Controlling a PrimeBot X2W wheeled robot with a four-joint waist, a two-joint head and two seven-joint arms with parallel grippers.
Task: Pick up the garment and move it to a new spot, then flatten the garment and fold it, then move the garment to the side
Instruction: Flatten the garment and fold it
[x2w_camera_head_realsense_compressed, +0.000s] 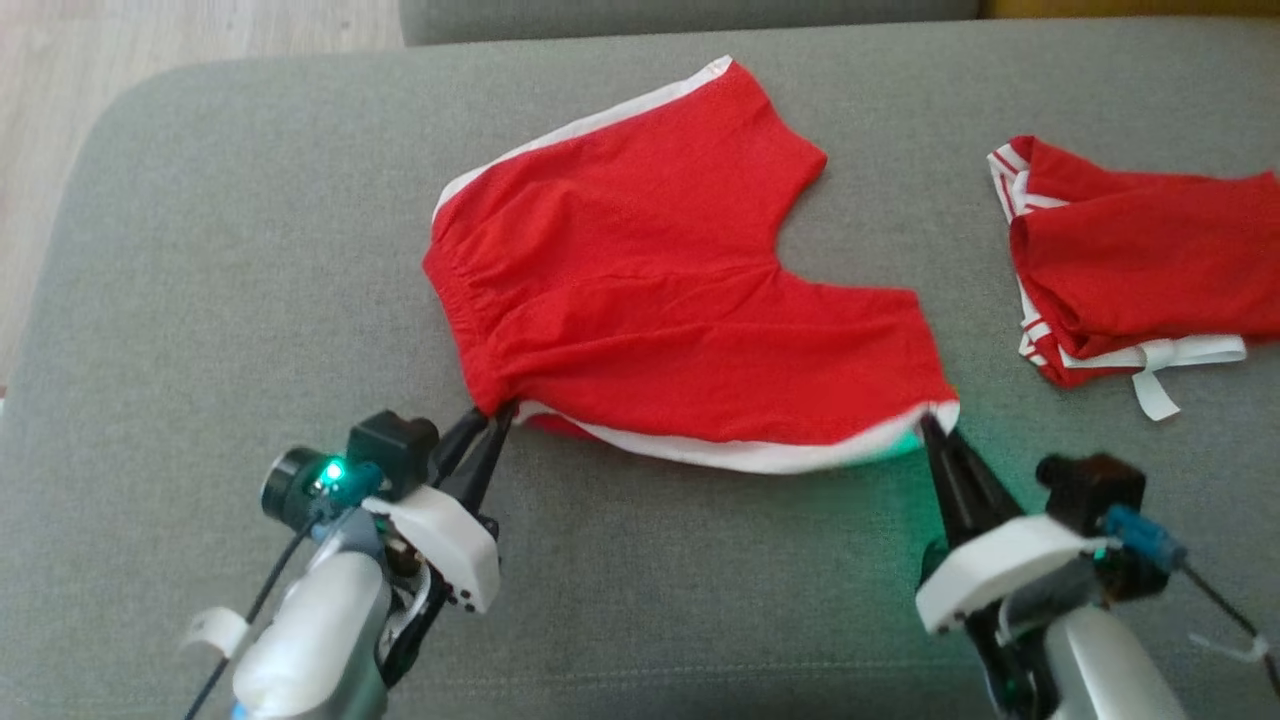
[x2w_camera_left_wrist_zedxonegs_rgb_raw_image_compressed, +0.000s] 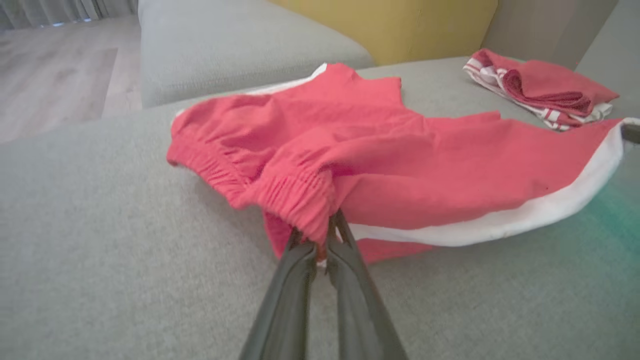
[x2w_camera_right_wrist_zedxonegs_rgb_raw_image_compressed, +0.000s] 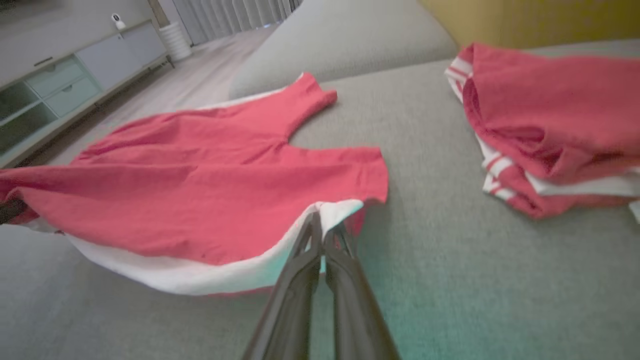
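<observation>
1. From the head: red shorts (x2w_camera_head_realsense_compressed: 660, 290) spread across the middle of the grey sofa seat (x2w_camera_head_realsense_compressed: 200, 300), legs toward its right edge.
2. Left gripper (x2w_camera_head_realsense_compressed: 497, 412) clamped shut on the waistband corner; bunched elastic between the fingers plain from the left wrist.
3. Right gripper (x2w_camera_head_realsense_compressed: 928, 422) pinched shut on the white-trimmed leg hem, clearest from the right wrist.
4. Folded red garment (x2w_camera_head_realsense_compressed: 1130, 260) at the seat's right edge.
5. Added by the right wrist: pale cabinet (x2w_camera_right_wrist_zedxonegs_rgb_raw_image_compressed: 60, 85) beyond the floor (x2w_camera_right_wrist_zedxonegs_rgb_raw_image_compressed: 210, 55).
</observation>
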